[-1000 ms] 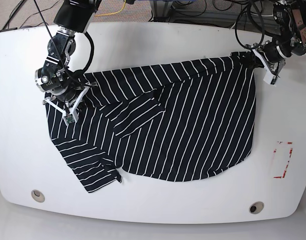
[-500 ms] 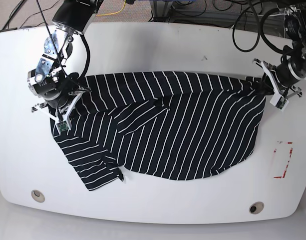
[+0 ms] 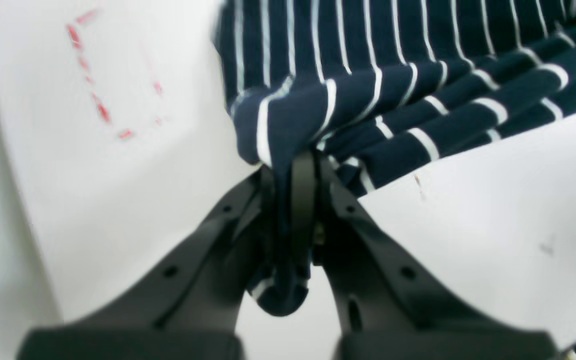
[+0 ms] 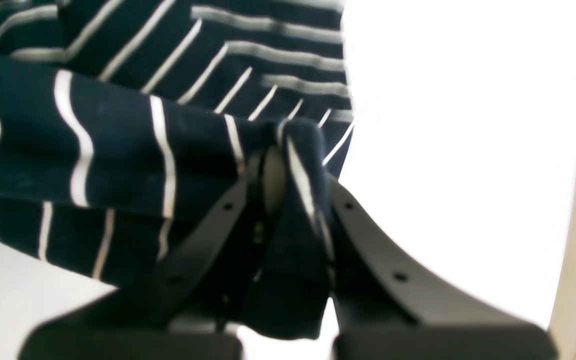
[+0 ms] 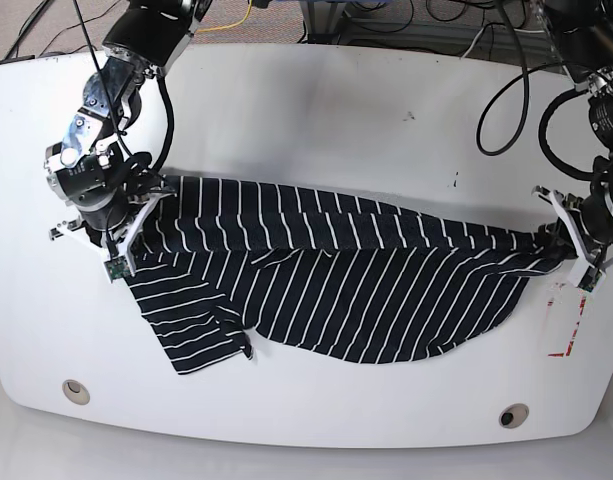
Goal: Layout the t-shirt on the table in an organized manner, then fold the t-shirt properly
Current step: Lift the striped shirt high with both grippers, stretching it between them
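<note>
The black t-shirt with thin white stripes point(image 5: 336, 290) lies on the white table point(image 5: 306, 110), pulled into a taut band between my two grippers, with its lower part spread toward the front edge. My left gripper point(image 5: 561, 240) is shut on the shirt's right edge; the left wrist view shows the cloth point(image 3: 368, 60) pinched in the closed gripper point(image 3: 295, 165). My right gripper point(image 5: 136, 215) is shut on the shirt's left edge; the right wrist view shows the cloth point(image 4: 118, 150) bunched in that gripper point(image 4: 288, 150). A sleeve point(image 5: 191, 330) lies at the front left.
A red rectangular mark point(image 5: 564, 320) sits just in front of the left gripper, also in the left wrist view point(image 3: 103, 75). Two round metal holes point(image 5: 76, 390) point(image 5: 513, 415) lie near the front edge. Cables point(image 5: 506, 90) hang at the back right.
Both grippers have moved toward the table's front edge with the shirt held. The top edge has been dragged forward and the cloth has folded over into a narrower, stretched shape.
</note>
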Controlling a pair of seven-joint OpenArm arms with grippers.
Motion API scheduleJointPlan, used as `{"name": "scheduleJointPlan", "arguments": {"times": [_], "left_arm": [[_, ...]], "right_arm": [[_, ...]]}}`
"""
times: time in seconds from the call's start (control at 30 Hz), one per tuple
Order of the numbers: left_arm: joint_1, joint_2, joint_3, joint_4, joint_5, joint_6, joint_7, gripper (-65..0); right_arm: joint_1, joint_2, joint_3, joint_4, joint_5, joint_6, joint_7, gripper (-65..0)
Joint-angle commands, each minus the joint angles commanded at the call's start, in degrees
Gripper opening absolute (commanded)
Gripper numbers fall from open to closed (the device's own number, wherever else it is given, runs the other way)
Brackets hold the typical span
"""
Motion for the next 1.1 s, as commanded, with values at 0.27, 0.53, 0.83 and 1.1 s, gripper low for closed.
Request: {"name": "scheduleJointPlan", "arguments": {"times": [0.27,0.53,0.83,1.1], "left_arm": [[-13.3,1.7,7.1,-0.4,0.1,6.9,0.0,-64.0],[-30.1,5.1,11.3,-2.9,6.9,8.3,0.0,-64.0],[-51.4,6.1,12.5,-9.5,10.5,8.3,0.0,-64.0],[-67.2,5.7,13.0,-21.6,10.4,8.3,-1.9,-63.9]], "right_arm": [[12.3,1.9,-0.1,-2.5,0.0,0.0,-1.1,-64.7],[28.4,5.9,-5.8,-10.8,-0.4,0.0,-2.7,-64.7],[49.2,10.4,-14.0,-18.6,-0.5,0.0,-4.2,-64.7],[64.9,11.8,-16.2,-25.9,-0.1,0.0,-5.9,-64.7]]}}
